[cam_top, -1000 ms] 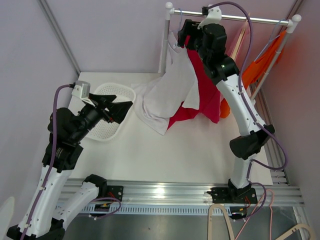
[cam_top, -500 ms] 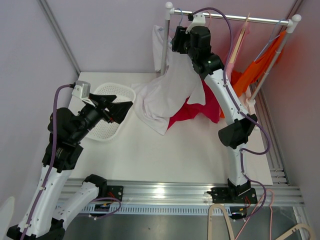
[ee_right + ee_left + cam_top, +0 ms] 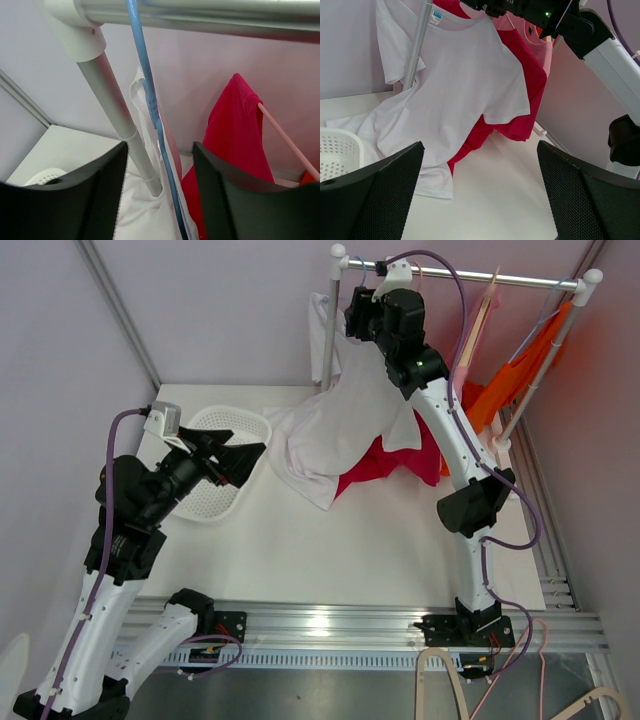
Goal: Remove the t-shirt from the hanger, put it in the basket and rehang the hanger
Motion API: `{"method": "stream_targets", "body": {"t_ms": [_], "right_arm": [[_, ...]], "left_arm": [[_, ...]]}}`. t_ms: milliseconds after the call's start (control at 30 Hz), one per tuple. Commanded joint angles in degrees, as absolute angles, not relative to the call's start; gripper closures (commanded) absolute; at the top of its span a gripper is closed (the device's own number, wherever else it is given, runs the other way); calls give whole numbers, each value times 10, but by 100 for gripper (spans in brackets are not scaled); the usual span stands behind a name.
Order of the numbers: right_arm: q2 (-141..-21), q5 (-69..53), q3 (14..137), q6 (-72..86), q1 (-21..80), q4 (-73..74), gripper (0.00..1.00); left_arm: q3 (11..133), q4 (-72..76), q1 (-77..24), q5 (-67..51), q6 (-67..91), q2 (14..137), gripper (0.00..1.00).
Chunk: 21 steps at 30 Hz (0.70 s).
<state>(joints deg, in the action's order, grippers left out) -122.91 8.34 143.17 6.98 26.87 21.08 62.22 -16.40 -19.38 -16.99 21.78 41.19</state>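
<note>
A white t-shirt (image 3: 340, 430) hangs on a blue hanger (image 3: 147, 95) at the left end of the rack rail (image 3: 510, 280), and its lower part trails onto the table. It also shows in the left wrist view (image 3: 455, 90). My right gripper (image 3: 354, 328) is up at the rail, open (image 3: 160, 200), with the hanger's blue wire and the shirt's collar between its fingers, which do not touch them. My left gripper (image 3: 245, 455) is open and empty (image 3: 480, 200), high over the table left of the shirt and pointing at it.
A red t-shirt (image 3: 395, 455) hangs just behind the white one. An orange garment (image 3: 510, 375) hangs at the right end. The rack's grey post (image 3: 117, 125) stands beside the hanger. A white basket (image 3: 215, 495) sits under the left arm. Wooden hangers (image 3: 440, 680) lie below the table's front rail.
My right gripper has moved left along the rail to the blue hanger, mostly in the first half second. The white shirt shifted slightly. The left arm has not moved.
</note>
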Motion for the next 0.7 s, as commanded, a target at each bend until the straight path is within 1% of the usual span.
{"method": "stream_targets", "body": {"t_ms": [0, 133, 267, 367, 467, 567, 600, 633, 667], "right_arm": [[-1209, 68, 1457, 49, 266, 166, 45], [-1214, 57, 1455, 40, 267, 145, 44], [-1218, 53, 1452, 29, 265, 124, 39], [-1223, 48, 1455, 27, 265, 109, 40], [-1237, 37, 1469, 30, 258, 98, 46], [-1252, 21, 1491, 43, 250, 104, 68], [-1253, 18, 1490, 47, 244, 100, 80], [-1253, 12, 1487, 51, 240, 96, 83], [-1256, 10, 1486, 58, 238, 95, 83]], "left_arm": [[620, -146, -196, -182, 206, 410, 1], [618, -147, -196, -182, 203, 410, 1], [618, -145, -196, -182, 202, 410, 1], [618, -146, -196, -181, 200, 414, 0], [616, -147, -196, -178, 198, 417, 0], [620, -148, -196, -177, 198, 421, 0], [620, -148, -196, -175, 198, 422, 1], [620, -148, -196, -174, 198, 422, 1], [620, -148, -196, -172, 198, 424, 1]]}}
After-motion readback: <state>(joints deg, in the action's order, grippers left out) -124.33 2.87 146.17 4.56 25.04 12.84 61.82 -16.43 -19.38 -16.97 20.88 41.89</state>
